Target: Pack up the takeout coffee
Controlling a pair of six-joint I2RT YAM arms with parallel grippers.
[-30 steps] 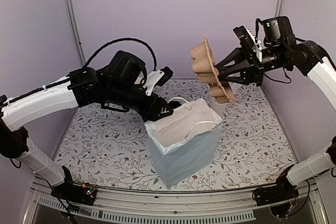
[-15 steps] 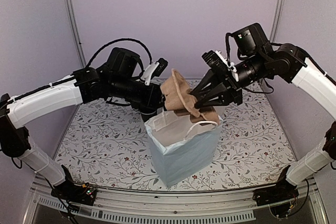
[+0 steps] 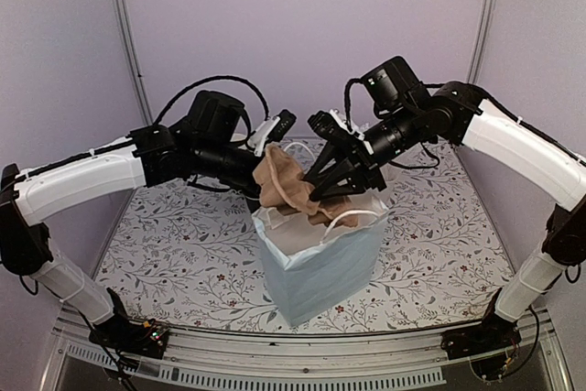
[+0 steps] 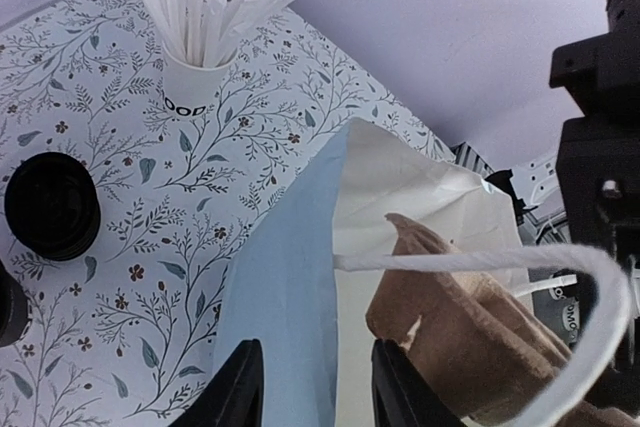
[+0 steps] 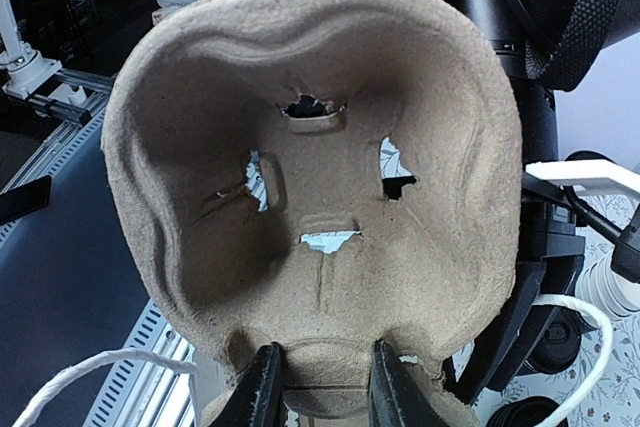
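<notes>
The right gripper (image 5: 325,362) pinches the cup tray (image 5: 310,147). Whether the left gripper (image 4: 318,367) clamps the bag (image 4: 285,287) is unclear. The coffee (image 4: 52,205) stands upright, far left of those jaws.

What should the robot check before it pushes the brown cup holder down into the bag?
1. Right gripper has the carrier: ok, its fingers pinch the carrier's edge.
2. Bag mouth is open: ok, it gapes wide.
3. Carrier is lined up with the mouth: ok, its lower end is already in the opening.
4. Left gripper grips the bag: cannot tell, its fingers sit on either side of the wall.
5. Handle is out of the way: cannot tell, the string loops right past the carrier.
6. Carrier is level: not ok, it is tipped up on edge.
</notes>
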